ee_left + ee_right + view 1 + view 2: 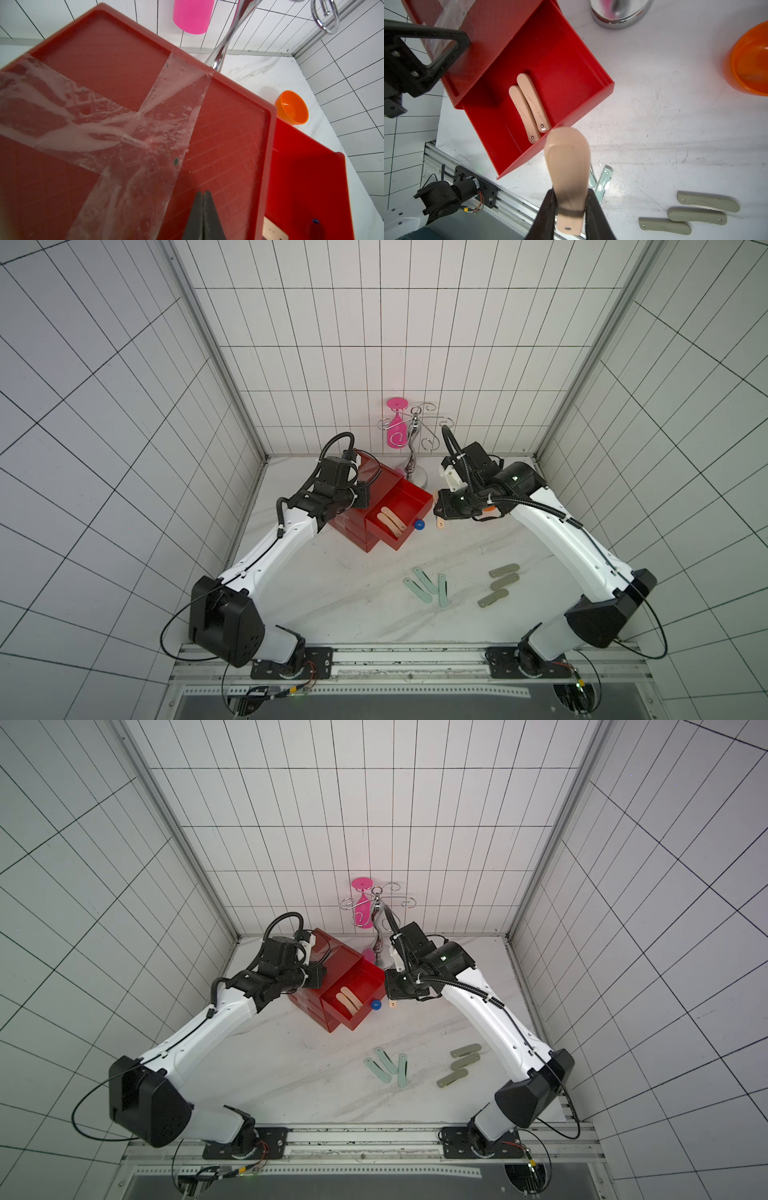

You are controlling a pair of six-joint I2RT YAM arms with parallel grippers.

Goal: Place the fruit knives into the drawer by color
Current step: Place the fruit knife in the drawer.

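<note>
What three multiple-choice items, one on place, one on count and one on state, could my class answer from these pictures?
1. Where do the two peach-beige knives that are not held lie?
A. in the open drawer
B. in the orange bowl
C. on the silver stand

2. How many mint green knives lie on the table?
A. one
B. two
C. three

3. What are the right jaws doing?
A. standing open and empty
B. gripping a third peach-beige knife
C. gripping a mint green knife

Answers:
1 A, they lie side by side on the drawer's floor.
2 C, three lie close together in both top views.
3 B, the right wrist view shows the jaws clamped on it.
</note>
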